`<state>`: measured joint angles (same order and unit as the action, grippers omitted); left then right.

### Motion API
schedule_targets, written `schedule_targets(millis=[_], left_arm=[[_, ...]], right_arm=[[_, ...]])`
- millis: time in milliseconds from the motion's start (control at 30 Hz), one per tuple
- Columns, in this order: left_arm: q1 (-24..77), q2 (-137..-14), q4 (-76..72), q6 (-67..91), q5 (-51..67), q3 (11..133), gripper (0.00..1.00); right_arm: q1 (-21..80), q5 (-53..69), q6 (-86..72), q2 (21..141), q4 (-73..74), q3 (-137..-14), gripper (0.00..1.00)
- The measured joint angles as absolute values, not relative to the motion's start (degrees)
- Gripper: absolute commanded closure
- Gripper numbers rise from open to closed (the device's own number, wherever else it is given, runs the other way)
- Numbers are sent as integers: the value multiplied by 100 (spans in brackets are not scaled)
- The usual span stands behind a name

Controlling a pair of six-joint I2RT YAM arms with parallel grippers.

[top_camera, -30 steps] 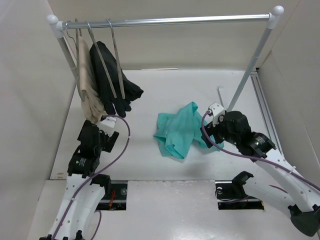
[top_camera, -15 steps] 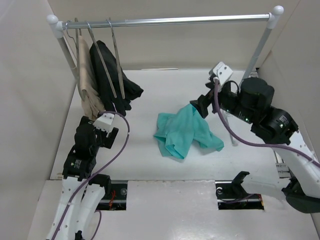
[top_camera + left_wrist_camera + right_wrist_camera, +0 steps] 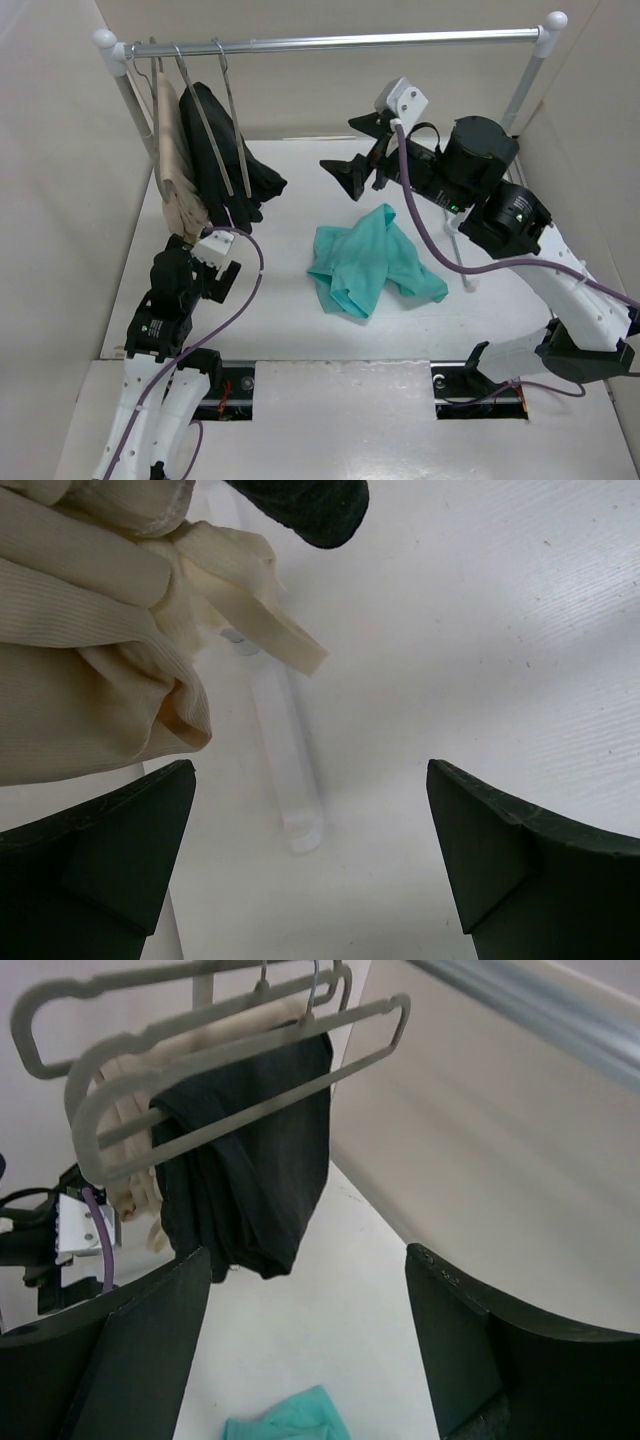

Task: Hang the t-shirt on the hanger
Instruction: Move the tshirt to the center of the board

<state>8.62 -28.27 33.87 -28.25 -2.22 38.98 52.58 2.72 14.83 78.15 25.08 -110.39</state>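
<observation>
Since a second back, your right arm lifted off the right edge of the shirt and swung up and away toward the rack. The left arm barely shifted.

Right pincer [image 3: 338, 143]: jaws stood apart with nothing between them, raised above the bench [image 3: 290, 330] and facing left along the silver metal rail [image 3: 350, 42].

Left pincer [image 3: 310, 850]: wide open and empty, low on the left, just beside the hem of the hanging beige ribbed garment [image 3: 90, 670].

The crumpled teal-green cotton t-shirt [image 3: 365, 260] lay loose on the bench in mid-field, gripped by neither arm. It was bunched, with no clean long axis, though its bulk ran roughly far-to-near with a lobe trailing right.

The slim grey-silver hanger [image 3: 235, 120] hung at the left end of the rail, apparently bare and the nearest of the three to your right pincer. The black garment [image 3: 215, 150] hung right behind it.

Judgement: the key relation was hanger to right pincer. The hanger lay to that pincer's left at similar height, its arms sloping toward you, square to the pincer's line of approach. The left arm sat closer but well below it. The shirt was below and nearer than the right pincer, and well apart from the hanger. Fetching the hanger appeared to be the step in hand; nothing had been dressed yet.
</observation>
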Motion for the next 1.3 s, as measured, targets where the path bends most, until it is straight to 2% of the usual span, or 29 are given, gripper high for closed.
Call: schedule_targets(millis=[233, 333, 467, 700, 833, 933, 1033, 1167, 1200, 1300], left_arm=[[862, -2827, 3413, -2906, 62, 3898, 0], [862, -2827, 3435, -2941, 180, 3898, 0], [862, -2827, 3470, -3009, 285, 3898, 0], [862, -2827, 3610, -3199, 519, 3900, 0], [862, -2827, 3695, -3308, 655, 3900, 0], [862, -2827, 3758, -3347, 738, 3900, 0], [862, -2827, 3795, -3393, 786, 3900, 0], [862, -2827, 3809, -3424, 849, 3900, 0], [862, -2827, 3809, -3426, 862, 3900, 0], [862, -2827, 3815, -3459, 904, 3900, 0]], right_arm=[[5256, 217, 1481, 7830, 2506, -10761, 17], [5256, -45, 1479, 7640, 2502, -10396, 14], [5188, -550, 1391, 7393, 2825, -9561, 11], [4657, -580, 1035, 7651, 3308, -7699, 8], [4340, -458, 821, 7669, 3282, -6606, 8], [4040, -294, 646, 7644, 3050, -5927, 13], [3826, -132, 497, 7651, 2805, -5343, 24], [3852, 211, 364, 7819, 2421, -4980, 60], [3872, 283, 336, 7896, 2314, -4954, 77], [4021, 425, 246, 8145, 2001, -4945, 96]])
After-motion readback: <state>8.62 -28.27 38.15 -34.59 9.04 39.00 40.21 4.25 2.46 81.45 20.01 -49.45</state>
